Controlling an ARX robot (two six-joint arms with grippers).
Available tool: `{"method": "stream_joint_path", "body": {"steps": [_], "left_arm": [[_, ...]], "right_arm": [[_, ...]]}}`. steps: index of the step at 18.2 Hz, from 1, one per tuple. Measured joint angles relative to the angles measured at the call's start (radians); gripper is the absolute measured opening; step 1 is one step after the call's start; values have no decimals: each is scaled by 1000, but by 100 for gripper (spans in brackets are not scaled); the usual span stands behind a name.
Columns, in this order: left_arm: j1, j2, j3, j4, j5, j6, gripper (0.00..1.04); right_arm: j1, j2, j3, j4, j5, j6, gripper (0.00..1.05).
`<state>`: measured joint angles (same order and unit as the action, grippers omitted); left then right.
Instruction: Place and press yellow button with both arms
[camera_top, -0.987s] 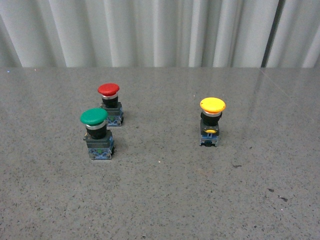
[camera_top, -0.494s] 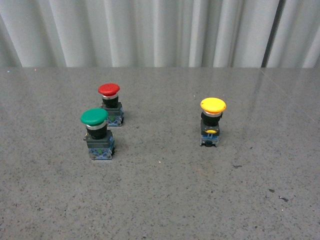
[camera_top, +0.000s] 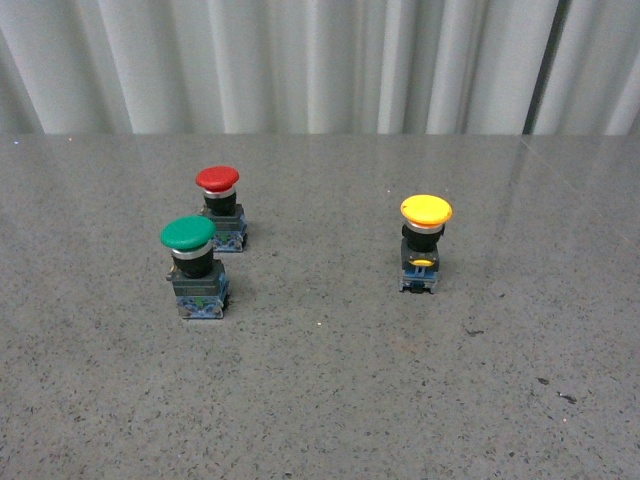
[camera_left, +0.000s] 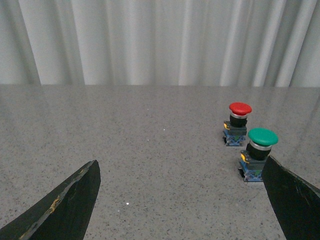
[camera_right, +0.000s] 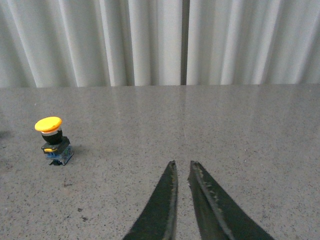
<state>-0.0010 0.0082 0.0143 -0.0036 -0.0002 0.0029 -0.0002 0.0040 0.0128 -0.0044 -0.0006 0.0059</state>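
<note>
The yellow button (camera_top: 425, 243) stands upright on the grey table, right of centre in the front view. It also shows in the right wrist view (camera_right: 52, 140), far off to one side of my right gripper (camera_right: 182, 164), which is slightly open and empty above bare table. My left gripper (camera_left: 181, 165) is open and empty, its two black fingers wide apart. The green button (camera_left: 259, 152) stands well beyond the fingers (camera_left: 292, 198). Neither arm shows in the front view.
A green-capped button (camera_top: 195, 267) and a red-capped button (camera_top: 222, 207) stand close together at the left of the table (camera_top: 320, 390). The red one also shows in the left wrist view (camera_left: 238, 123). A pleated grey curtain (camera_top: 320, 60) hangs behind the table's far edge.
</note>
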Motion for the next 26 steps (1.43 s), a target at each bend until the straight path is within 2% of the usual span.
{"method": "stream_joint_path", "body": {"steps": [6, 8, 10, 12, 26], "left_arm": [[0, 0, 0, 0, 0, 0, 98], [0, 0, 0, 0, 0, 0, 98], [0, 0, 0, 0, 0, 0, 98], [0, 0, 0, 0, 0, 0, 98], [0, 0, 0, 0, 0, 0, 98]], "right_arm": [[0, 0, 0, 0, 0, 0, 86], [0, 0, 0, 0, 0, 0, 95], [0, 0, 0, 0, 0, 0, 100], [0, 0, 0, 0, 0, 0, 97], [0, 0, 0, 0, 0, 0, 98]]}}
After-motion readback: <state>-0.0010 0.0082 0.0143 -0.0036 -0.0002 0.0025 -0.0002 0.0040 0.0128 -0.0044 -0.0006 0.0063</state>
